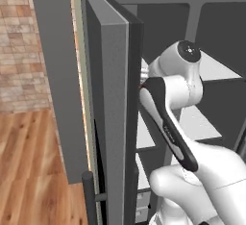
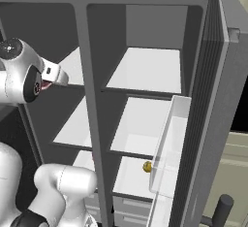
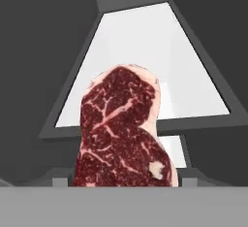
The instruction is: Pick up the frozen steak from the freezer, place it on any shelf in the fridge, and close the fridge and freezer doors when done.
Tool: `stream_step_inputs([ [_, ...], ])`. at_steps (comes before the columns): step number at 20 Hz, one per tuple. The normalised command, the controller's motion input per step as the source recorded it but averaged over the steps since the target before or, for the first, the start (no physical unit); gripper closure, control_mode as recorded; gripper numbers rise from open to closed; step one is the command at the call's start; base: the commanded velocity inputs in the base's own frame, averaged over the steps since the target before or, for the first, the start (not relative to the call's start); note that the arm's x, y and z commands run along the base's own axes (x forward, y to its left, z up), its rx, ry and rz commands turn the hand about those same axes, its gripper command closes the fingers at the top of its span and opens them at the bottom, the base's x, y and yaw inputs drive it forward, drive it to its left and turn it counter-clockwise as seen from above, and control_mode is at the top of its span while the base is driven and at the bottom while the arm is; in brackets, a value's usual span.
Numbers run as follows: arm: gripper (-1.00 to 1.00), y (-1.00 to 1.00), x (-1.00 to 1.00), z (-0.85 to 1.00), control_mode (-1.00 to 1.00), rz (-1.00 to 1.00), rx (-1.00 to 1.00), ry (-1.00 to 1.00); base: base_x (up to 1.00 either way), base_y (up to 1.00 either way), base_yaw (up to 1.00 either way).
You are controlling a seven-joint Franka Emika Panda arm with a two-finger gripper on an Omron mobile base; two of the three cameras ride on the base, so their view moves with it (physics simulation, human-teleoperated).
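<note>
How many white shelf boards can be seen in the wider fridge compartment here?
3. In the right base view: the top shelf, a middle shelf below it, and a lower shelf carrying a small yellow item. The door bin may hide more.

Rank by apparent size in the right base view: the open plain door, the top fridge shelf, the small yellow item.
1. Open plain door, though it is nearest the camera.
2. Top fridge shelf.
3. Small yellow item, clearly smallest.

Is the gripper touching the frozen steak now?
Touching. In the hand view the frozen steak stands right between the gripper fingertips, one at each lower side, raised in front of a white freezer shelf.
</note>
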Motion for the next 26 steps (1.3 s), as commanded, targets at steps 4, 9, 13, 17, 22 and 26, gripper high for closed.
stream_step_inputs([
  [4,1.00,-0.14,-1.00,0.22,-1.00,0.00,0.00,0.00,0.00,0.00,0.00],
  [9,1.00,-0.16,-1.00,0.00,-1.00,-0.03,0.00,0.00,0.00,0.00,0.00],
  [13,1.00,-0.90,-1.00,0.05,-1.00,-0.02,-0.01,-0.06,0.00,0.00,0.00],
  [17,1.00,-1.00,-1.00,0.24,-1.00,-0.01,-0.04,-0.10,0.00,0.00,0.00],
  [22,1.00,-1.00,-0.12,0.34,-1.00,-0.10,-0.11,-0.13,0.00,0.00,0.00],
  [26,1.00,-0.97,0.94,0.29,-1.00,-0.13,-0.14,-0.08,0.00,0.00,0.00],
])
